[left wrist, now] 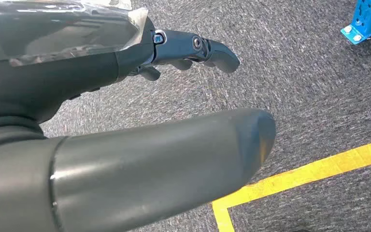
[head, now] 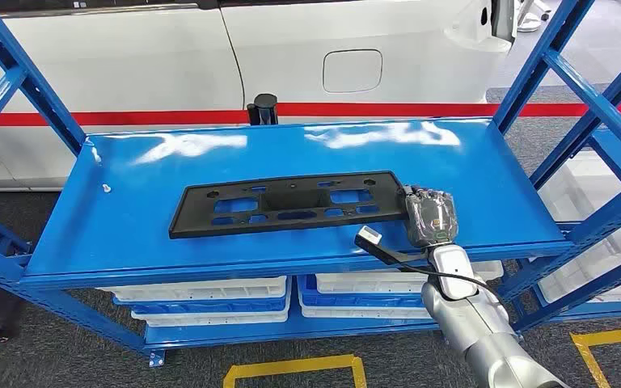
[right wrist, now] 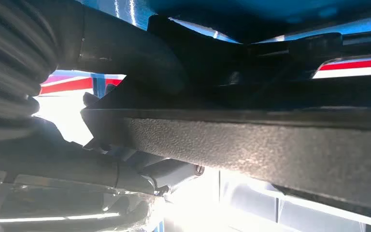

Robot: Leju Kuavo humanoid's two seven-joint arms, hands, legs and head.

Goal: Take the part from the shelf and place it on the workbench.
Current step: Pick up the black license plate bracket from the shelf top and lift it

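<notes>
Right hand [head: 430, 217]: it sits at the right end of the black part [head: 287, 202], at about 4 o'clock on the shelf top. In the right wrist view the thumb [right wrist: 130, 53] lies on one face of the part's edge [right wrist: 280, 154] and dark fingers [right wrist: 101, 171] on the other, so I judge it is grasping that end.

Left hand [left wrist: 125, 121]: hanging low over the carpet, thumb and fingers apart, nothing in it, so it is released.

Part: it is tilted over the middle of the blue shelf [head: 129, 234], right end raised, long side running 9 to 3 o'clock, not yet on any workbench.

Risk one: the grip is at one far end only. A long part lifted that way could droop or twist at the 9 o'clock end and slide out of the fingers.

Risk two: swinging it out, the free end could strike the blue upright [head: 40, 89] at 10 o'clock.

Risk three: the shelf top is glossy, so the part may skid instead of lifting cleanly.

Part's make: black moulded plastic by the look, a long thin plate with rectangular cut-outs and small holes; its edge shows a fine grainy texture.

Shelf's make: painted metal, smooth and shiny, with bright reflections.

Below: white bins [head: 202, 295] sit on the lower level.

Behind: a white car body [head: 291, 48] at 12 o'clock.

Floor: grey carpet [left wrist: 319, 87] with yellow tape [left wrist: 319, 169].
</notes>
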